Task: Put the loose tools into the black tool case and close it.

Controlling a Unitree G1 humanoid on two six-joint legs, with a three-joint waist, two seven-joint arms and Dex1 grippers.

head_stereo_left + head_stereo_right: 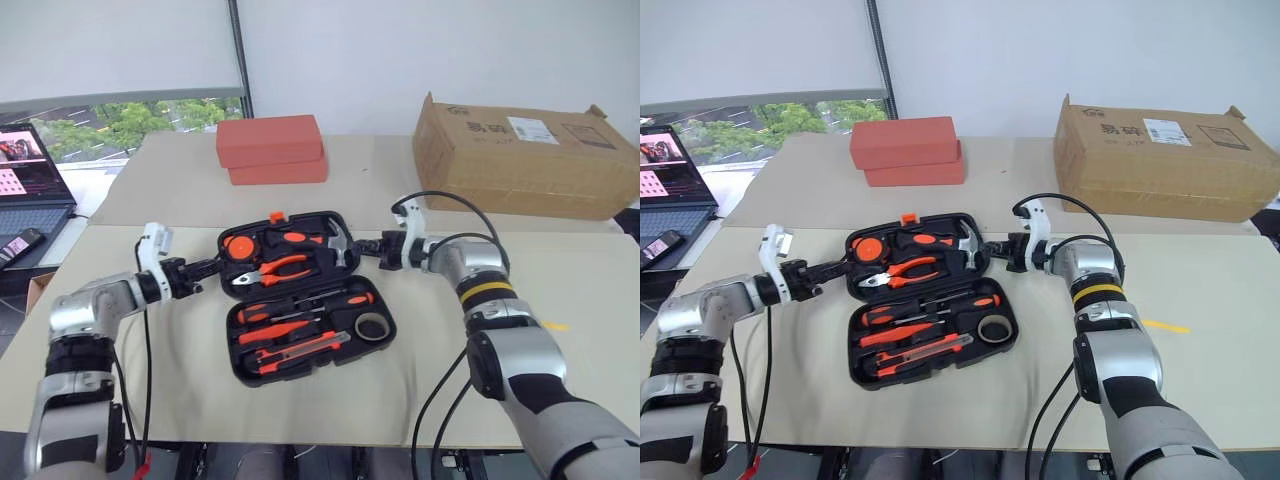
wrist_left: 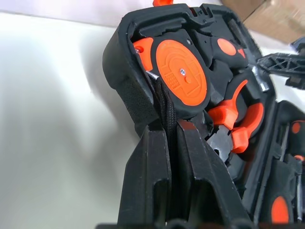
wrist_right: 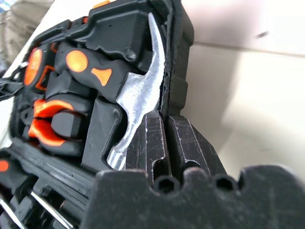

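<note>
The black tool case [image 1: 236,372] lies open on the beige table, its lid half farther from me. Slim orange-and-black screwdrivers [image 1: 300,305] and a grey-brown tape ring [image 1: 371,326] rest in the near half. The far half holds pliers [image 1: 280,270], a hammer [image 3: 136,102] and a round tape measure [image 2: 183,71]. My left gripper [image 1: 213,264] is shut on the lid's left rim, and the left wrist view shows its fingers [image 2: 152,157] pinching the black edge. My right gripper [image 1: 362,249] is shut on the lid's right rim beside the hammer head, fingers [image 3: 151,138] clamped together.
Two stacked red-orange blocks [image 1: 270,148] sit behind the case. A cardboard box [image 1: 520,155] stands at the back right. A laptop [image 1: 30,180] and a phone [image 1: 20,245] lie off the table's left edge. Black cables loop over my right wrist.
</note>
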